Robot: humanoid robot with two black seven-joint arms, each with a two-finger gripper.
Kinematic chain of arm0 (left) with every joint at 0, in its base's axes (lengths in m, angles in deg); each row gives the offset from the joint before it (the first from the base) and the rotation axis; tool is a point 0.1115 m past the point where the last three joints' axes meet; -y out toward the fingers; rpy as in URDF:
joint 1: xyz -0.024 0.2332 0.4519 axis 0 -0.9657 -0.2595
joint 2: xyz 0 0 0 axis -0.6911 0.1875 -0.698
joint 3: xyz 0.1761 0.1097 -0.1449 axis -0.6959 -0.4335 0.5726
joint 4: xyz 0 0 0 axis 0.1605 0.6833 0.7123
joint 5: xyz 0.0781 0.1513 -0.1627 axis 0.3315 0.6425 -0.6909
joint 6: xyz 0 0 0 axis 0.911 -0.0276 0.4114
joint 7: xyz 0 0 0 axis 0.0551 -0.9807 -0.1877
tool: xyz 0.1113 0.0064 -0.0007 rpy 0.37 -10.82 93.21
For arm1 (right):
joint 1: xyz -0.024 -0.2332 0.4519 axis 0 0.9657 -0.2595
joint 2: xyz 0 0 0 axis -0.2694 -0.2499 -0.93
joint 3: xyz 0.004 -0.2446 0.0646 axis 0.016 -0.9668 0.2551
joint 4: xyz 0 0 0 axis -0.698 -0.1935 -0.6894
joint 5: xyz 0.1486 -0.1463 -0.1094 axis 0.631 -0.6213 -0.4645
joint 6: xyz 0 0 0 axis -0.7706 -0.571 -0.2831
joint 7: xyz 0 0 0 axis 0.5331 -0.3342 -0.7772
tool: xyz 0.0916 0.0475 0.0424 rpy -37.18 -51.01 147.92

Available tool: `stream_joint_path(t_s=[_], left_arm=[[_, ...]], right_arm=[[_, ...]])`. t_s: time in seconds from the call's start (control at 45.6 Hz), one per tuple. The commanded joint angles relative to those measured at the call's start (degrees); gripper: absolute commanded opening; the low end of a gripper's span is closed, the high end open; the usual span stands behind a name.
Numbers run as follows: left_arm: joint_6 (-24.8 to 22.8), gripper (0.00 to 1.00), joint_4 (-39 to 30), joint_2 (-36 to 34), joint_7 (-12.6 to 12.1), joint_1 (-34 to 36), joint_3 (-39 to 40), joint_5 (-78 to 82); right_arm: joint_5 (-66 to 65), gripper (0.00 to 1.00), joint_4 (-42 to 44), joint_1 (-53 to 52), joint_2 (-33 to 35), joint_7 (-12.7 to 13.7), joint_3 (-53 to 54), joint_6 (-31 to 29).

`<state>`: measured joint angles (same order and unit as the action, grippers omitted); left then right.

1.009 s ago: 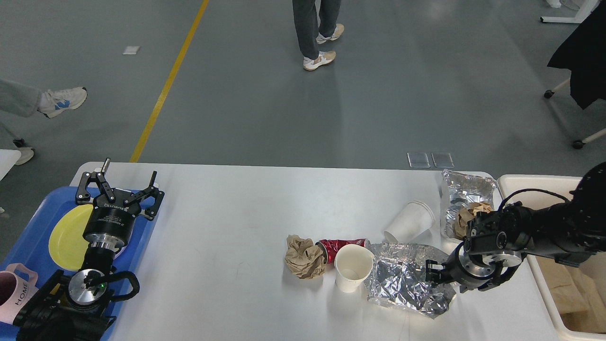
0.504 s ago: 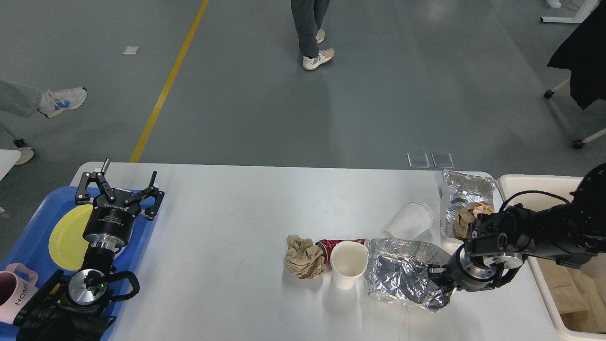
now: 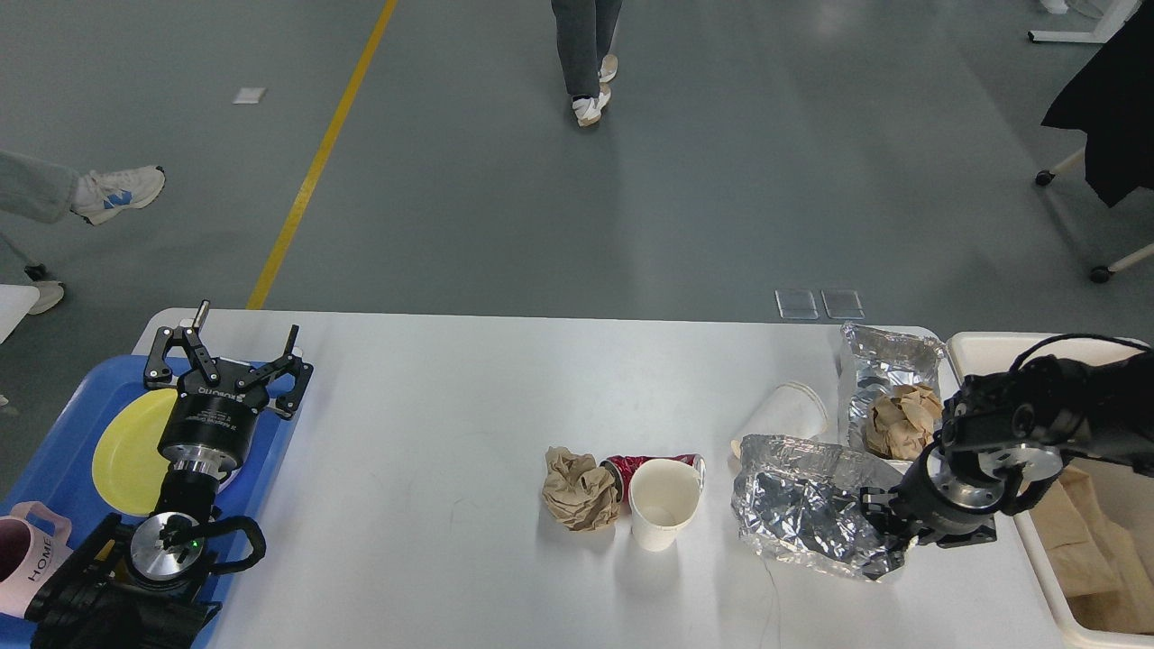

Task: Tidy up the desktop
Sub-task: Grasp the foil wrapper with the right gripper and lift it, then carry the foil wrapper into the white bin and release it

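Observation:
The white desktop [image 3: 433, 415] carries litter at its right half. My right gripper [image 3: 882, 521] is shut on the right edge of a crumpled silver foil sheet [image 3: 807, 505] and holds it just off the desktop. Left of the foil stand an upright paper cup [image 3: 664, 505], a crushed red can [image 3: 642, 467] and a brown paper ball [image 3: 579, 489]. A tipped paper cup [image 3: 783, 413] lies behind the foil. My left gripper [image 3: 225, 350] is open and empty over the blue tray [image 3: 54, 451].
A second foil wrapper [image 3: 888, 356] with a brown paper wad [image 3: 902, 422] lies at the desktop's right edge. The cream bin [image 3: 992, 347] stands just right of it, holding brown paper. The tray holds a yellow plate [image 3: 122, 446] and a pink mug [image 3: 18, 554]. A person walks on the floor behind.
My right gripper has moved right toward the bin, dragging the foil sheet away from the upright cup. The upright cup shifted slightly left. The left arm has not moved.

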<state>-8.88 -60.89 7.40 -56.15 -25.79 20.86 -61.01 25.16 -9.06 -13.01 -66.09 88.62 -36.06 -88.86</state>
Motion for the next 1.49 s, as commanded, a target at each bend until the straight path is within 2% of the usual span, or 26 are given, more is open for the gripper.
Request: stream_joint_path(t_s=[0.0, 0.219, 0.307, 0.395, 0.68, 0.833, 0.987, 1.272, 1.359, 1.469], left_arm=[[0.00, 0.96, 0.00, 0.00, -0.01, -0.01, 0.00, 0.00], [0.08, 0.96, 0.00, 0.00, -0.01, -0.01, 0.09, 0.00], [0.08, 0.96, 0.00, -0.08, -0.01, -0.01, 0.09, 0.00], [0.00, 0.96, 0.00, 0.00, -0.01, -0.01, 0.09, 0.00], [0.00, 0.96, 0.00, 0.00, -0.01, -0.01, 0.09, 0.00], [0.08, 0.96, 0.00, 0.00, -0.01, -0.01, 0.09, 0.00], [0.08, 0.96, 0.00, 0.00, -0.01, -0.01, 0.09, 0.00], [0.00, 0.96, 0.00, 0.00, -0.01, -0.01, 0.09, 0.00], [0.00, 0.96, 0.00, 0.00, -0.01, -0.01, 0.09, 0.00], [0.00, 0.96, 0.00, 0.00, -0.01, -0.01, 0.09, 0.00]], right_arm=[[0.03, 0.00, -8.19, -12.70, 4.02, -0.01, -5.33, -3.92], [0.38, 0.00, -26.04, -39.06, 3.23, 0.08, -14.65, -4.62], [1.26, 0.00, -27.90, -46.11, 3.49, 0.08, -15.97, -9.27], [1.35, 0.00, -27.99, -47.17, 3.40, 0.08, -16.68, -11.30], [0.91, 0.00, -25.71, -45.77, 6.83, -0.01, -21.33, -9.90], [-1.46, 0.00, -16.40, -37.96, 12.80, -0.01, -25.55, -9.98], [-3.93, 0.00, 1.69, -24.00, 20.27, -0.27, -22.84, -9.81], [-3.75, 0.00, 30.26, 9.67, 22.92, -0.10, -0.26, -8.23], [-2.61, 0.00, 39.05, 20.83, 21.60, -0.10, 5.28, -4.64], [-2.69, 0.00, 47.67, 32.96, 17.65, -0.01, 13.19, 2.74]])
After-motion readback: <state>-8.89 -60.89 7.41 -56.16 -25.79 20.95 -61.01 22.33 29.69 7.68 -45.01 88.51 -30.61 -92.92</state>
